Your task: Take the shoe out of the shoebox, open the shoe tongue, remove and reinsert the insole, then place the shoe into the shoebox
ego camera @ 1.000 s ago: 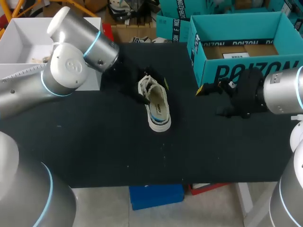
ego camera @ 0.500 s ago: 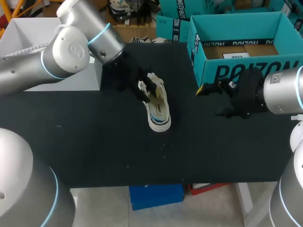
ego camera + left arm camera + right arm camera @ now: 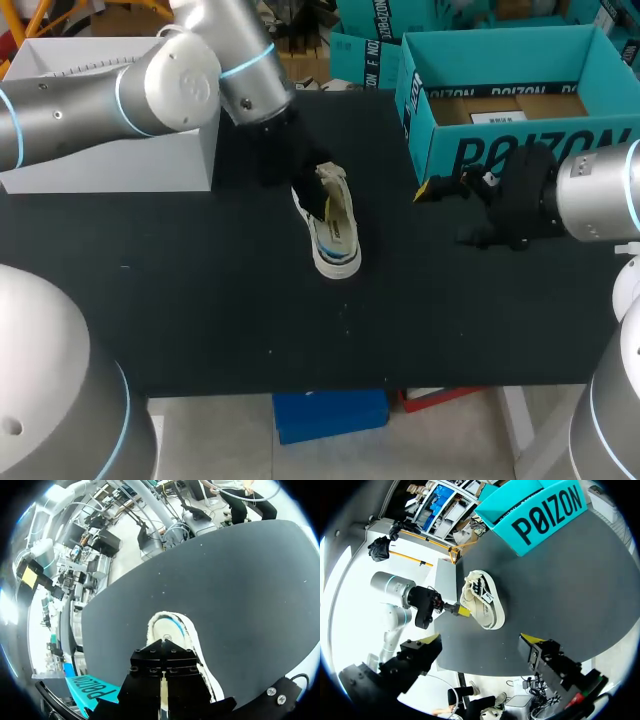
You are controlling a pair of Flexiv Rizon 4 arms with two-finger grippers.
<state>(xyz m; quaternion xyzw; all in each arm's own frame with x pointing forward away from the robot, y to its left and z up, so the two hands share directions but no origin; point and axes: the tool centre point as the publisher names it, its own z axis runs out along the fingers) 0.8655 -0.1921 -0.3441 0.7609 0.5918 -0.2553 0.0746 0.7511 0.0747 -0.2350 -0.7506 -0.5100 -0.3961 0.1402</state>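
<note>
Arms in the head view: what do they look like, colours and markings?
The left arm and right arm are smooth silver-grey tubes with rounded joints ringed by thin light-blue bands. Each ends in a black wrist and pincer; the right pincer has yellow tips.

1 white box (image 3: 110, 165) sits at the black table's (image 3: 250, 320) back-left corner.

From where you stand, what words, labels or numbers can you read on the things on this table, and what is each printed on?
"POIZON": big black letters on the front wall of the teal shoebox.
White label inside the shoebox: too small to read.
Small tag on the side of the shoe: too blurred to read.
Nothing else on the table bears readable print.
</note>
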